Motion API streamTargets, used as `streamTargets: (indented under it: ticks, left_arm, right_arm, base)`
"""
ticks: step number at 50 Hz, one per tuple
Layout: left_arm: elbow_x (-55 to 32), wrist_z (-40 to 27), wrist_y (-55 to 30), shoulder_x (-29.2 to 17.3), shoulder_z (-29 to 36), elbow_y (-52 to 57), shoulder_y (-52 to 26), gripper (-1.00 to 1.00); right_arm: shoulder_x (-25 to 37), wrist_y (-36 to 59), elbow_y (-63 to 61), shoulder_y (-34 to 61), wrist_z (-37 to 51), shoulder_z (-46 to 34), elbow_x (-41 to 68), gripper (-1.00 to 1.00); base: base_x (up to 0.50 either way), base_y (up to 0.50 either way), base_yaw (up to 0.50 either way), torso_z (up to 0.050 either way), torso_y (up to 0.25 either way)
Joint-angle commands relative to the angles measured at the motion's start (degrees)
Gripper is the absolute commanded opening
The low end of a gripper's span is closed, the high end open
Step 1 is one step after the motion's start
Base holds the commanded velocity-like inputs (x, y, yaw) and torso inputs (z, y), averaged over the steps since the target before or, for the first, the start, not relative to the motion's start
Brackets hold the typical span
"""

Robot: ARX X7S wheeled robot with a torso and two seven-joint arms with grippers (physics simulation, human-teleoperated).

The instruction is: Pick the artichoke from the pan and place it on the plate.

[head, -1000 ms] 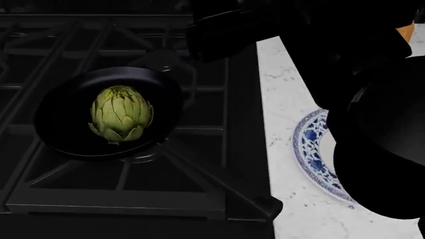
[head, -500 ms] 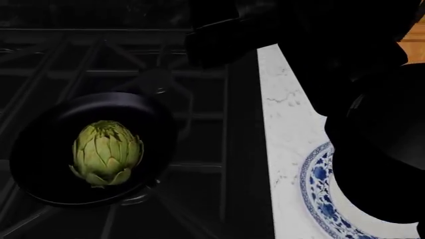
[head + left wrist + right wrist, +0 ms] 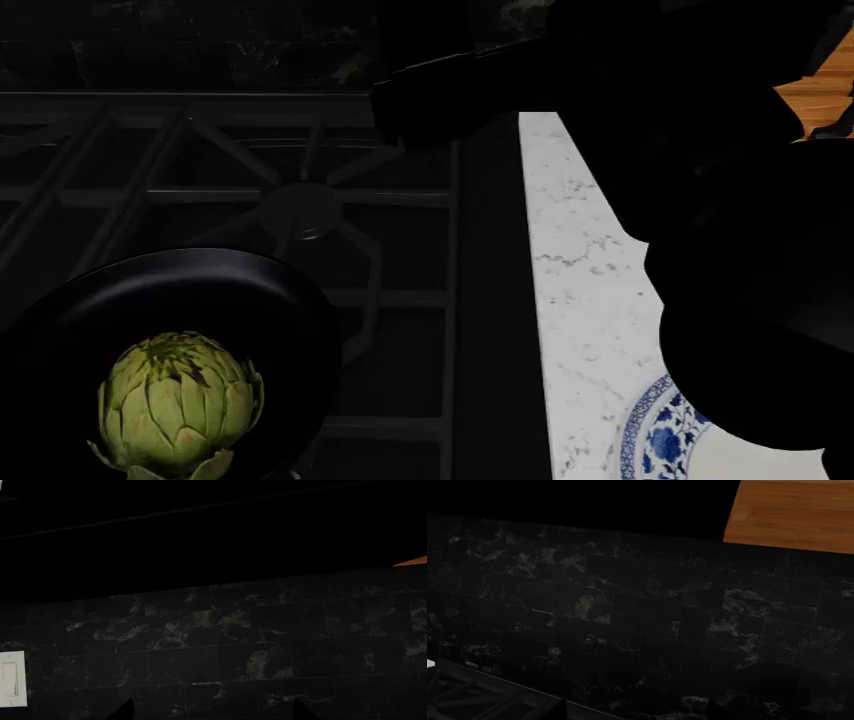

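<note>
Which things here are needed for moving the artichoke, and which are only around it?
Needed:
artichoke
pan
plate

Only around:
stove grate
marble counter
dark tile wall
light switch
wooden cabinet

Nothing here can be read: no words, brands, numbers or signs show on any surface. The round white ceramic plate with the blue floral rim [image 3: 663,437] carries only ornament, no lettering. The white rectangular wall switch plate [image 3: 12,678] on the dark marbled tile wall [image 3: 233,650] is blank. The round matte black pan [image 3: 200,300] and the black cast-iron stove grates [image 3: 307,210] bear no marks I can make out.
</note>
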Motion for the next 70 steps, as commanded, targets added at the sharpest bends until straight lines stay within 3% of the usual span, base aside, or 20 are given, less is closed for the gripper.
streamTargets:
  ticks: [1, 24, 30, 56, 70]
  left_arm:
    - [-1.80, -0.76, 3.89, 1.20, -2.38, -3.78, 0.56, 1.00]
    - [-2.59, -1.30, 2.08, 0.30, -1.90, -2.73, 0.34, 1.00]
    - [-2.72, -1.65, 2.07, 0.24, -2.17, -2.83, 0.78, 1.00]
    - [-3.00, -2.51, 1.81, -0.29, -2.26, -2.66, 1.28, 1.00]
    - [-3.51, -2.82, 2.64, -0.38, -3.37, -2.66, 2.41, 1.00]
  right_arm:
    - [-0.86, -1.80, 0.24, -0.02, -1.68, 0.73, -1.64, 1.00]
    - [-0.97, -0.23, -0.95, 2.37, -0.40, -1.57, -0.28, 1.00]
    - [-3.89, 1.22, 4.44, 3.29, -1.08, -0.86, 8.11, 1.00]
    - [-13.11, 1.12, 8.51, 3.22, -5.56, -7.67, 14.79, 1.00]
    - [-17.10, 0.86, 12.20, 0.87, -0.26, -10.86, 23.63, 1.00]
  base:
    - [0.13, 0.00, 0.00, 0.000, 0.000]
    - [0.03, 0.00, 0.00, 0.000, 0.000]
    - [0.00, 0.00, 0.00, 0.000, 0.000]
    - [0.00, 0.00, 0.00, 0.000, 0.000]
    - [0.00, 0.00, 0.00, 0.000, 0.000]
